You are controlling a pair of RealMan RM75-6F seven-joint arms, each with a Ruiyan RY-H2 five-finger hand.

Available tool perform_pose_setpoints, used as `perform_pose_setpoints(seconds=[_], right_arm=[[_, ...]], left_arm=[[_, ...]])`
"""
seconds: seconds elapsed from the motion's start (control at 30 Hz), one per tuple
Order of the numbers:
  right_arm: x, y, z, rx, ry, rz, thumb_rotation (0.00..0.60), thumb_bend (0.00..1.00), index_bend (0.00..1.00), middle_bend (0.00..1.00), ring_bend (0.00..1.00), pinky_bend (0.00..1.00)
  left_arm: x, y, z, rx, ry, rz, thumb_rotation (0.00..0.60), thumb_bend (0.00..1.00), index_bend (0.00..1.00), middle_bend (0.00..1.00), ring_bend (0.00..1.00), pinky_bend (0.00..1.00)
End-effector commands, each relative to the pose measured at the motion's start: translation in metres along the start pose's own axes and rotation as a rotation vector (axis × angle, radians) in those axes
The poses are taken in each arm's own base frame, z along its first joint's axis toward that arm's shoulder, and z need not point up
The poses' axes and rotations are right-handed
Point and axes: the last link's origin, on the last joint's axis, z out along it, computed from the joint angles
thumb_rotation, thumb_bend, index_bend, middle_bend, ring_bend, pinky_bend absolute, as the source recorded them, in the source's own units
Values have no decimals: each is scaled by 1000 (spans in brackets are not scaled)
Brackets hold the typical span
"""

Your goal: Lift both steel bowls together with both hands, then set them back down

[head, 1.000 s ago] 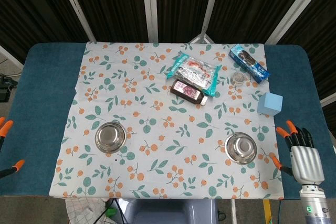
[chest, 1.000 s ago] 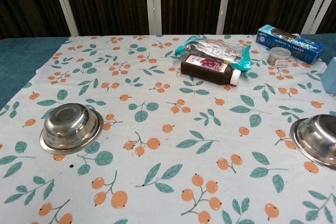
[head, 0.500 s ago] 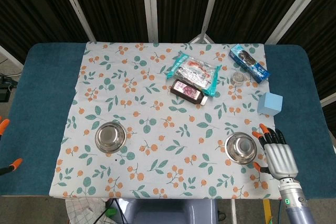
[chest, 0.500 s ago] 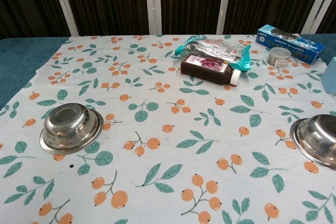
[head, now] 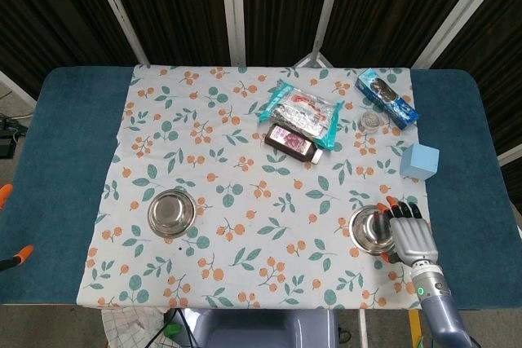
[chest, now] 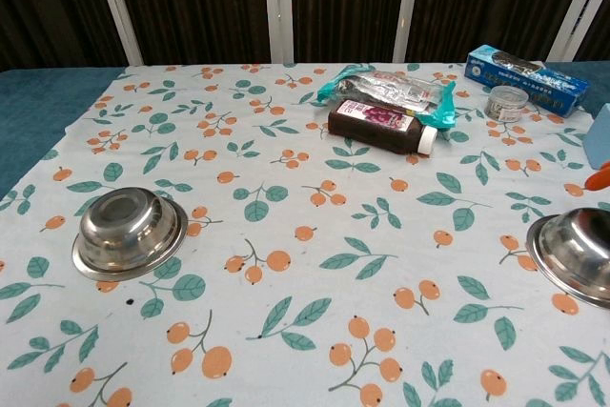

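Two steel bowls lie upside down on the floral cloth. The left bowl (head: 172,212) (chest: 129,231) is untouched. The right bowl (head: 371,229) (chest: 577,254) has my right hand (head: 410,235) right beside its right rim, fingers stretched out and apart, holding nothing; whether it touches the rim I cannot tell. In the chest view only an orange fingertip (chest: 599,176) of that hand shows at the right edge. Of my left hand (head: 13,226) just two orange fingertips show, far apart, at the head view's left edge, well away from the left bowl.
At the back of the cloth lie a snack packet (head: 302,110), a dark bottle (head: 291,142), a blue biscuit box (head: 387,98) and a small tin (head: 373,122). A light blue block (head: 420,160) stands behind the right bowl. The blue table (head: 65,160) borders the cloth.
My right hand has moved left and slightly forward from the table's right edge to the right bowl's rim. The left fingertips slid slightly further out of frame. Both bowls stayed put.
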Motion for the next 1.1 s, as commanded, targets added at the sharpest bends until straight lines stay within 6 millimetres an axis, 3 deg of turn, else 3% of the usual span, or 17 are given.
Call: perform_pose_setpoints(seconds=[0.03,0.3,0.5,0.67,0.77,0.93,1.1], right_arm=[[-4,-4,5,5,-19,-8,600,212,144,19,67,0],[-13,-7,16,1,-54,-14,600,212,144,20,75,0],[-16,-9,22,-7,-57,-25,600,212,163,20,160,2],[-19,-7,24,-15,-58,-31,600,212,176,35,232,67],[-21,-8,25,-13,-61,-26,600,212,177,37,267,162],[-23,-7,29,-12,-57,-21,600,212,192,73,366,464],[-22,-8,30,-10,-32,-11,600,211,280,201,459,542]], left_arm=[[0,-1,0,5,2,-1,600,102,39,0,0,0],[0,-1,0,7,4,-1,600,102,42,0,0,0],[-1,-1,1,12,0,3,600,102,46,0,0,0],[-1,-1,1,11,6,1,600,102,49,0,0,0],[-1,-1,1,14,6,1,600,102,51,0,0,0],[-2,0,1,14,7,2,600,102,52,0,0,3],[-3,1,2,7,8,7,600,102,54,0,0,3]])
